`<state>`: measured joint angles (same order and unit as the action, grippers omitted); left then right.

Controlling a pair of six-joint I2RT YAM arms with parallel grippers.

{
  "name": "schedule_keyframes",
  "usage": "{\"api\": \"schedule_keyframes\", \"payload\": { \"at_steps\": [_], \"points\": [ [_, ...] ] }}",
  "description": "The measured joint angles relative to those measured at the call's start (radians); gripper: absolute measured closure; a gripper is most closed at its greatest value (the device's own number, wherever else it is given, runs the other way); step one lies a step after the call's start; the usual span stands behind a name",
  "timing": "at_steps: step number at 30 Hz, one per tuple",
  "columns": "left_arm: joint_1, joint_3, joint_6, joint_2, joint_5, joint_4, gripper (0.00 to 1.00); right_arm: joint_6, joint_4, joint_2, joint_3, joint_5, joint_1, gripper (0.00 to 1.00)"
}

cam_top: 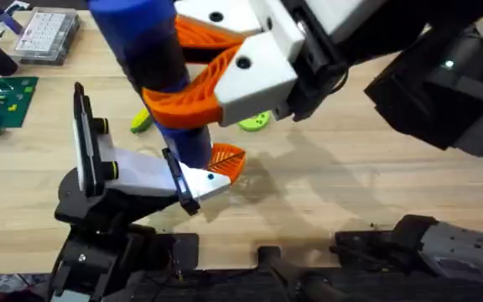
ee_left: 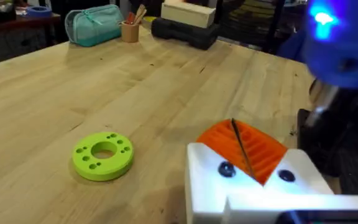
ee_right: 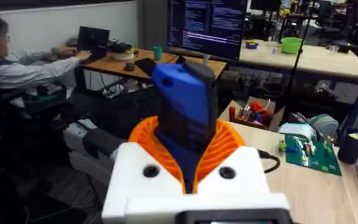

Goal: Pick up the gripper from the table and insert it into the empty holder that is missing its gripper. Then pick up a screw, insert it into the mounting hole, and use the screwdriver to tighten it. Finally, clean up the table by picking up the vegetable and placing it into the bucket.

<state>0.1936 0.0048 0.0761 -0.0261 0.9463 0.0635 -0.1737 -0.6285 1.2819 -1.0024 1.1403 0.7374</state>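
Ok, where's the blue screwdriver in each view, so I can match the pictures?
Overhead: the screwdriver looms large at top, left of centre, clamped in the right gripper.
Left wrist: blurred blue body at the upper right edge.
Right wrist: upright at centre, between orange pads.
Shared landmarks: the green ring links overhead and left wrist; the green circuit board links overhead and right wrist.

Light wooden table (ee_left: 55, 93), lit monitor (ee_right: 207, 28) on a desk (ee_right: 316, 59), dark floor
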Motion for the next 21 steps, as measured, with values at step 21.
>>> {"api": "schedule_keyframes", "payload": {
  "at_steps": [21],
  "points": [
    [0.0,0.0,0.0,0.0,0.0,0.0,0.982,0.07,-0.002,0.095,0.003,-0.021,-0.004,0.953]
  ]
}}
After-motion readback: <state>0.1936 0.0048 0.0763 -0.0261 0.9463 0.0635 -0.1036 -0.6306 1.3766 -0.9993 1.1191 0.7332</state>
